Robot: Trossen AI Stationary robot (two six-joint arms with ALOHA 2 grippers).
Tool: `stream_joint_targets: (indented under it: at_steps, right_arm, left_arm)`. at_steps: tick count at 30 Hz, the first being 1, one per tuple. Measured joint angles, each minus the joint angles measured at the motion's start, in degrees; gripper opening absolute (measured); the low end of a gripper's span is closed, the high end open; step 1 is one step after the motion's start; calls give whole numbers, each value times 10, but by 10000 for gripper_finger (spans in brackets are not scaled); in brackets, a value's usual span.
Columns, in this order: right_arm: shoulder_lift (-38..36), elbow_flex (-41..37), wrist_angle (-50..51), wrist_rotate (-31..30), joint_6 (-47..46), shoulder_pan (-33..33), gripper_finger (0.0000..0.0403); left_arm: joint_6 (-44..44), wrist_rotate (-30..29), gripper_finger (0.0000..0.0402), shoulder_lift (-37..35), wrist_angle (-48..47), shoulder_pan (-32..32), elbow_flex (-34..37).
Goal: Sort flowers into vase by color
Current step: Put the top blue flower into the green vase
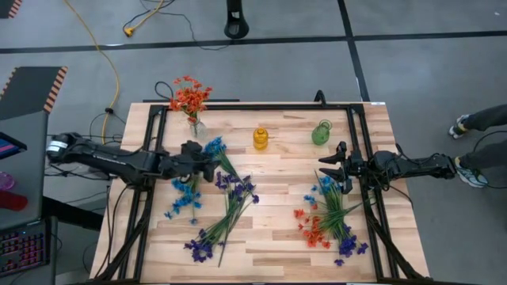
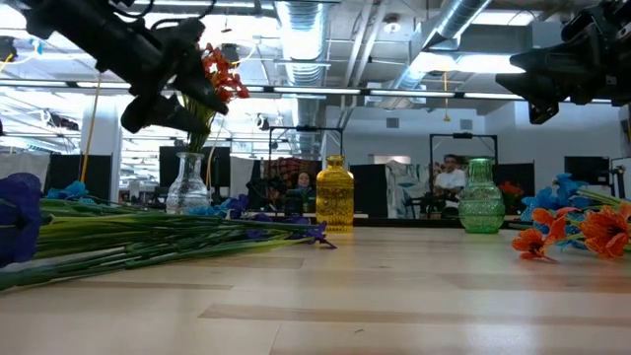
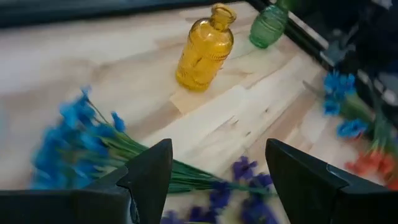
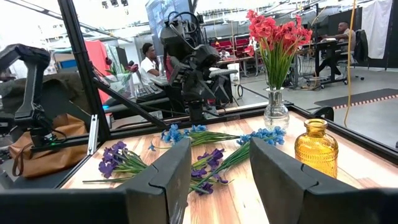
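A clear vase (image 1: 195, 127) near the far-left corner holds orange-red flowers (image 1: 188, 96) upright. An empty yellow vase (image 1: 261, 138) and an empty green vase (image 1: 321, 132) stand along the far side. Blue flowers (image 1: 187, 198) and purple flowers (image 1: 235, 187) lie flat on the left half of the table. A mixed pile of orange-red flowers (image 1: 312, 229), blue ones (image 1: 325, 186) and purple ones (image 1: 349, 247) lies on the right half. My left gripper (image 3: 217, 150) hovers open above the blue flowers (image 3: 74, 134) and purple flowers (image 3: 245, 169). My right gripper (image 4: 219, 149) is open and raised over the right pile's far end.
A black frame (image 1: 360, 142) runs along the table's left, far and right edges. Bare wood (image 1: 277, 198) lies between the two flower piles. A person's feet (image 1: 467, 125) show on the floor beyond the right edge. People sit in the room behind the table (image 2: 452, 177).
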State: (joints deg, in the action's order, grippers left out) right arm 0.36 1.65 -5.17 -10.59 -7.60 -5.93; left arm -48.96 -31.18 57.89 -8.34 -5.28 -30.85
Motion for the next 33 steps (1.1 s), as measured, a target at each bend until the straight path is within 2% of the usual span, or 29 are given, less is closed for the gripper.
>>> stream_joint_targets:
  at_steps: [6, 12, 16, 21, 33]
  right_arm:
    - [0, 0, 0, 0, 0, 0, 191]
    - [0, 0, 2, 0, 0, 0, 191]
    - [0, 0, 5, 0, 0, 0, 191]
    - [0, 0, 5, 0, 0, 0, 191]
    - [0, 0, 10, 0, 0, 0, 191]
  left_arm:
    - [-197, 27, 245, 76, -1, 0, -31]
    - [-305, 78, 245, 158, -3, 19, -53]
    - [-339, 116, 245, 209, -4, 46, -58]
    - [-362, 132, 245, 250, -5, 85, -59]
    - [-405, 180, 245, 257, -6, 148, -59]
